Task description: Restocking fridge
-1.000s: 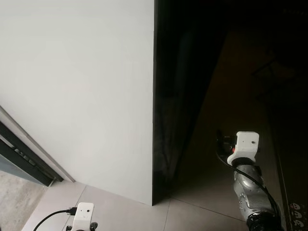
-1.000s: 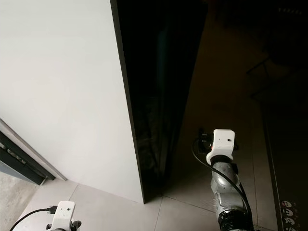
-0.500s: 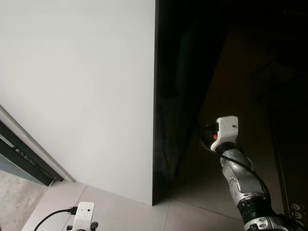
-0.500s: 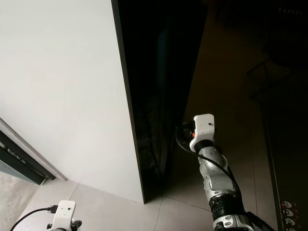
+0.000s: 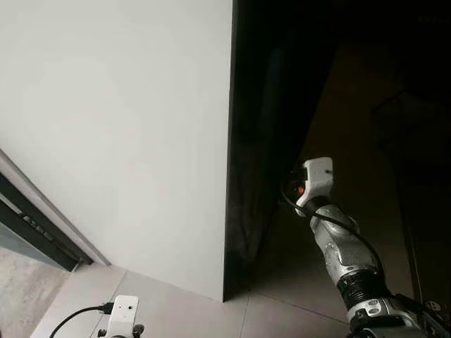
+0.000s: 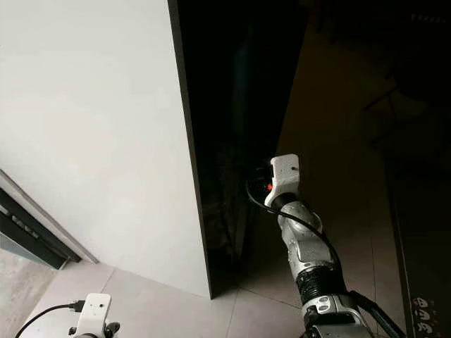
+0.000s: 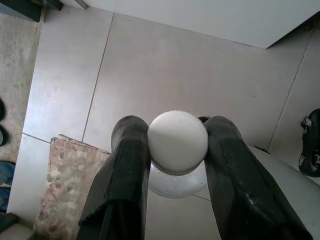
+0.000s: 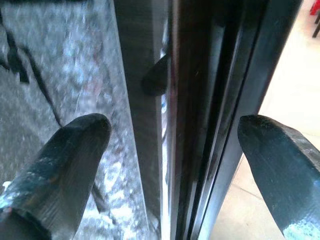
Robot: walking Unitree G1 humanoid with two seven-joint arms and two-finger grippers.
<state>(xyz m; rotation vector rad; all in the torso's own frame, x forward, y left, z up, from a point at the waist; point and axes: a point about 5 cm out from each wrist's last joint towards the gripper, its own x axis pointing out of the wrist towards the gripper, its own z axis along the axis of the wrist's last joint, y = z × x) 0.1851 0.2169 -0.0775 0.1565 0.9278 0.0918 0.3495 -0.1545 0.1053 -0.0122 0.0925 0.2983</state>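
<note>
I'm looking down at the fridge point(image 5: 261, 127): glossy black front, very dark, its edge meeting a white side panel point(image 5: 120, 127) on the robot's left. Pale tiled floor point(image 5: 176, 306) is showing below.

R arm is reaching fwd w/ the right gripper point(image 8: 175, 145) right up at the black door edge. In the right wrist view the two fingers point(image 8: 65, 155) are standing wide apart, w/ the vertical dark door edge and its seam running between them; not clamping anything. One finger is sitting over the mottled, reflective black door face, the other over the brighter side where light floor is showing. Can't tell if either fingertip is touching the door. In the eye views the white wrist camera housing point(image 6: 283, 178) is sitting just beside the door seam, a small red light glowing on it.

L arm is hanging low. In the left wrist view the left gripper point(image 7: 177, 142) is clamping a bottle, its white ribbed cap point(image 7: 177, 141) sitting between the two black fingers, above the grey tiles and a patterned mat point(image 7: 65, 185) corner.
</note>
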